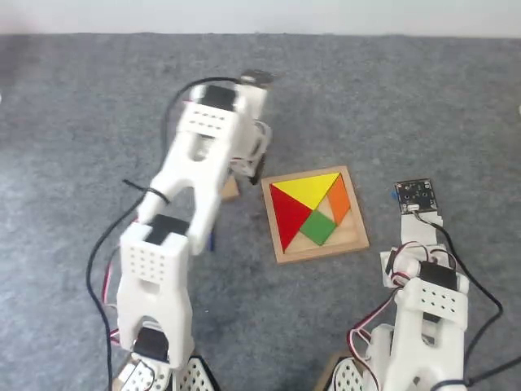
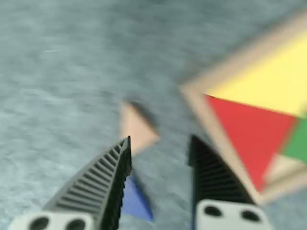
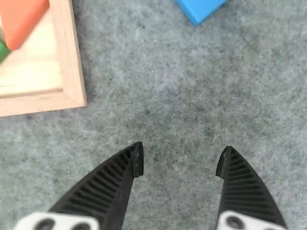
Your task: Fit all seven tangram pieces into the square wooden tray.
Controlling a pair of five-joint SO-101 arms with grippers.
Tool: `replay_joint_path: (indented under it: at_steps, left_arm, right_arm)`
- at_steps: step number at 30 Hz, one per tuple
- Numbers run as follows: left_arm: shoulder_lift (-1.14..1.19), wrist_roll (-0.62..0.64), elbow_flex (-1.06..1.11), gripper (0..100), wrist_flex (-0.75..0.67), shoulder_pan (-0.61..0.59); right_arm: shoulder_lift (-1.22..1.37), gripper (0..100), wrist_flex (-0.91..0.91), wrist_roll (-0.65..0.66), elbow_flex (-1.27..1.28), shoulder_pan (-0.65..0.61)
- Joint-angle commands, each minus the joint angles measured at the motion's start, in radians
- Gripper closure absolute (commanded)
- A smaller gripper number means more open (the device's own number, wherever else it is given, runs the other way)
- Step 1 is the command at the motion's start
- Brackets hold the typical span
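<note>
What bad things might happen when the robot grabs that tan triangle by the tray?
1. The left gripper is open right beside the tray; a finger might bump it and jostle the red piece.
2. The tan triangle seems to lie flat on the grey mat, so the fingers may just push it.
3. The dark blue piece lies close by and might get knocked.

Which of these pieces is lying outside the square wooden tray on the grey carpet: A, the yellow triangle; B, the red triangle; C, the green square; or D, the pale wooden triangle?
D: the pale wooden triangle lies on the grey carpet beside the square wooden tray, while the red triangle, yellow triangle and green square sit inside it.
</note>
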Motion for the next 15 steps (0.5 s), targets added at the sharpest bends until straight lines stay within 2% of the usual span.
replay_joint_path:
  at_steps: [1, 15]
  left_arm:
    - [-0.015, -0.038, 0.059, 79, -0.077, -0.052]
    - [-0.015, -0.055, 0.306, 80, -0.269, -0.011]
  right_arm:
    - [-0.018, 72.8, -0.015, 0.014, -0.018, -0.008]
    - [-0.018, 72.8, -0.018, 0.012, -0.018, -0.008]
